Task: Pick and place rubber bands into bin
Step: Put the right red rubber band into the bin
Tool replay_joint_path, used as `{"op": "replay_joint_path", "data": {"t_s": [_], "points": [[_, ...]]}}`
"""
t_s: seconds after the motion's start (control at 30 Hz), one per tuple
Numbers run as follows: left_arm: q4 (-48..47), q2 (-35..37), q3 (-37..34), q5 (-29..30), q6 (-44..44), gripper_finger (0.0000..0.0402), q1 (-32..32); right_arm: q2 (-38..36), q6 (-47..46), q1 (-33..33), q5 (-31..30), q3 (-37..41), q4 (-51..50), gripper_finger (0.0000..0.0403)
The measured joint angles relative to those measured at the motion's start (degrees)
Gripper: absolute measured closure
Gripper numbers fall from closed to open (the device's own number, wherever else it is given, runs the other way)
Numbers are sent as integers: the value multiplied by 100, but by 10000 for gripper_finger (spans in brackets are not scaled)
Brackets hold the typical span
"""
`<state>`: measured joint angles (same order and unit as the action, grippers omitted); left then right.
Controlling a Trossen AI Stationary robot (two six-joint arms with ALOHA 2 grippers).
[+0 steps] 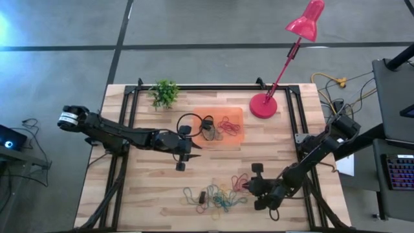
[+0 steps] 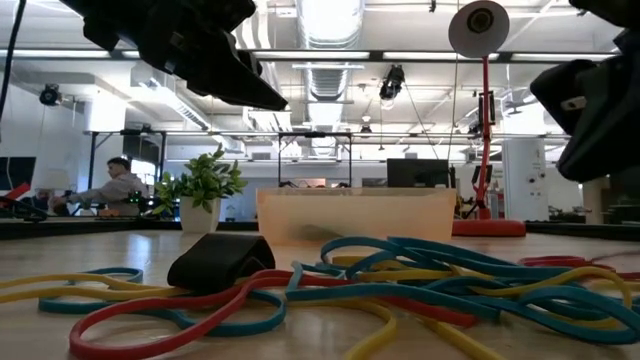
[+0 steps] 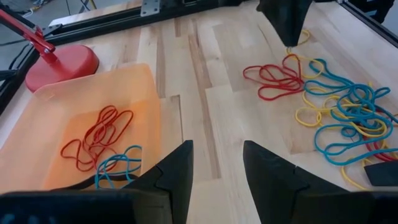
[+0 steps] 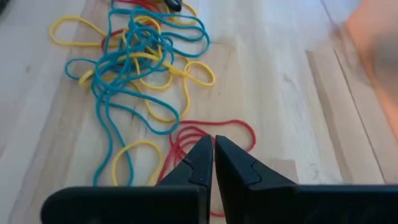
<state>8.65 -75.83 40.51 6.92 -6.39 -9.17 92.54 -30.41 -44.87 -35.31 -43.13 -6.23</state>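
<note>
The bin (image 1: 194,111) is a shallow orange tray on the far middle of the table. Red bands (image 3: 93,137) and a blue band (image 3: 118,165) lie in it. My left gripper (image 3: 217,167) is open and empty, and hovers at the bin's near-left corner (image 1: 182,156). A pile of blue, yellow and red rubber bands (image 1: 217,197) lies on the near middle of the table. A red rubber band (image 1: 240,182) lies at the pile's right side. My right gripper (image 4: 213,152) is shut there (image 1: 253,184). My right gripper has its two fingertips closed together on nothing, above the red rubber band (image 4: 181,149). It slants down from the table's right. The band (image 4: 242,127) lies slack on the wood.
A small black object (image 2: 220,262) lies in the pile. A red desk lamp stands with its base (image 1: 263,105) right of the bin. A small potted plant (image 1: 164,92) sits far left of the bin. Bare wood lies between bin and pile. A black frame runs along the table's edges.
</note>
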Motion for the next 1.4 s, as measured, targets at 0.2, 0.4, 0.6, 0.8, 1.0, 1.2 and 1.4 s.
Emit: {"op": "replay_joint_path", "data": {"t_s": [0.2,0.4,0.6,0.8,1.0,1.2,1.4], "points": [[-12,0,-2,0,0,276,0,51,-188,-3,474,81,44,394],[-11,-2,-15,-1,0,276,4,330,-538,-8,939,138,152,368],[-7,-2,-24,2,0,276,4,520,-552,3,948,136,500,312],[1,-2,-32,3,0,276,4,585,-564,3,992,136,562,267],[2,-2,-33,4,0,276,4,630,-563,3,994,138,576,253],[-5,-2,-44,4,0,276,4,939,-665,10,943,127,709,267],[-3,-2,-55,59,0,276,4,907,-585,23,964,129,707,313]]}}
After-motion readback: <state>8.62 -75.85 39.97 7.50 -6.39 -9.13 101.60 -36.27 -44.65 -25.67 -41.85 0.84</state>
